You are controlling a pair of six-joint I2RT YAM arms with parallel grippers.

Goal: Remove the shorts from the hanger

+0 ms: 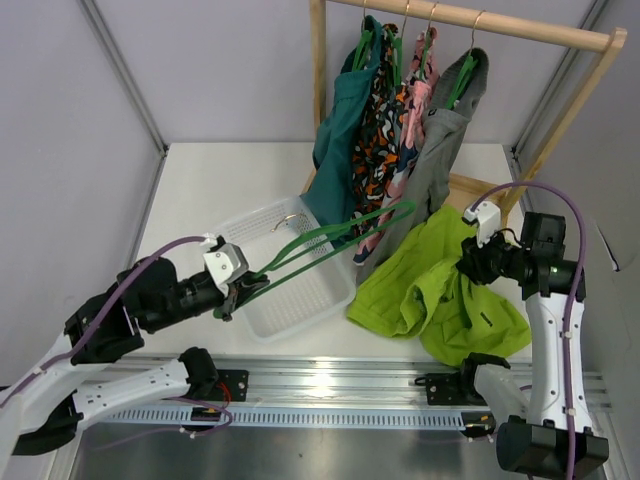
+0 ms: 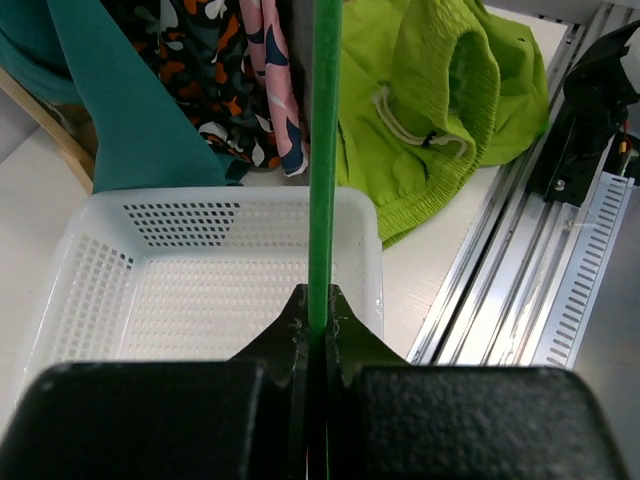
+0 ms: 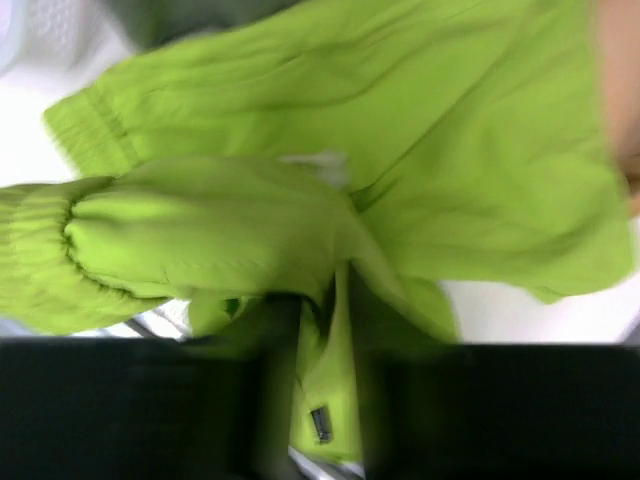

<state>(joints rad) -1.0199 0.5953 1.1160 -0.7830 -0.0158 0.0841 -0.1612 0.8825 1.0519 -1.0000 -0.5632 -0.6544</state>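
The thin green hanger (image 1: 322, 243) stretches level over the white basket (image 1: 262, 322), its metal hook toward the back. My left gripper (image 1: 238, 291) is shut on its near end; in the left wrist view the bar (image 2: 325, 150) runs straight out from between my closed fingers (image 2: 318, 300). The lime-green shorts (image 1: 425, 285) lie crumpled on the table to the right, beside the hanger's far tip. My right gripper (image 1: 470, 262) sits on their right side. In the blurred right wrist view a fold of the shorts (image 3: 300, 130) lies loose between that gripper's (image 3: 335, 300) parted fingers.
A wooden rack (image 1: 500, 22) at the back carries a teal garment (image 1: 340, 140), a patterned one (image 1: 380, 130) and a grey one (image 1: 440, 150) on green hangers, hanging close behind the held hanger. A metal rail (image 1: 330, 380) runs along the near table edge.
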